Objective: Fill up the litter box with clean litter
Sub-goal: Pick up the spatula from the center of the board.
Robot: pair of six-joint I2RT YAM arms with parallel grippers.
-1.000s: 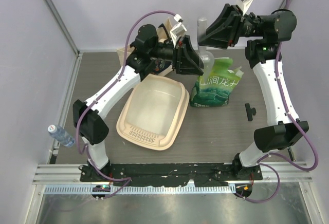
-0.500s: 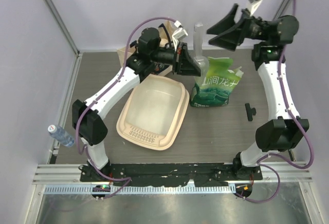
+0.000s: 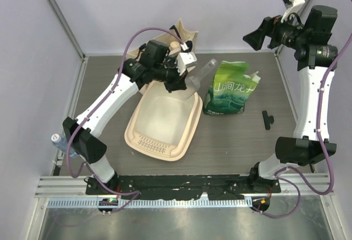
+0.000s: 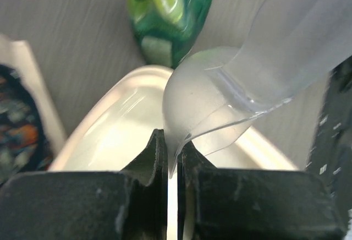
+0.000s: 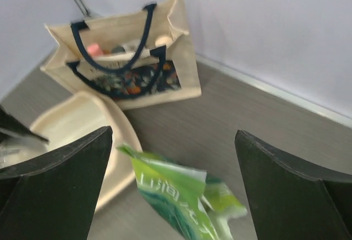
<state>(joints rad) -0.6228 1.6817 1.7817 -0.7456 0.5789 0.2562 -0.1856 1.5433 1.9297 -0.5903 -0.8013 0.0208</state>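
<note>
The cream litter box (image 3: 144, 143) lies on the table and looks bare inside; it also shows as the litter box (image 4: 104, 141) under the left wrist and the litter box (image 5: 66, 120) at the right wrist view's left. My left gripper (image 3: 185, 83) is shut on the thin edge of a clear plastic scoop (image 3: 201, 74), which tilts over the box's far end. The same scoop (image 4: 242, 80) fills the left wrist view, pinched at my left gripper (image 4: 175, 153), and seems empty. My right gripper (image 3: 257, 35) hangs high at the back right, open and holding nothing, seen as right gripper (image 5: 173, 134). No clean litter is in view.
A green bag (image 3: 233, 89) with white characters stands right of the box, also seen as the green bag (image 4: 168, 14) and the green bag (image 5: 176, 196). A canvas tote bag (image 3: 185, 33), tote bag (image 5: 126, 58), stands by the back wall. A water bottle (image 3: 64, 144) lies far left, a small black part (image 3: 268, 119) at the right.
The right gripper opened, let go of the scoop and moved down and to the right. The left gripper shut on the scoop and swung it down toward the box's far end.
</note>
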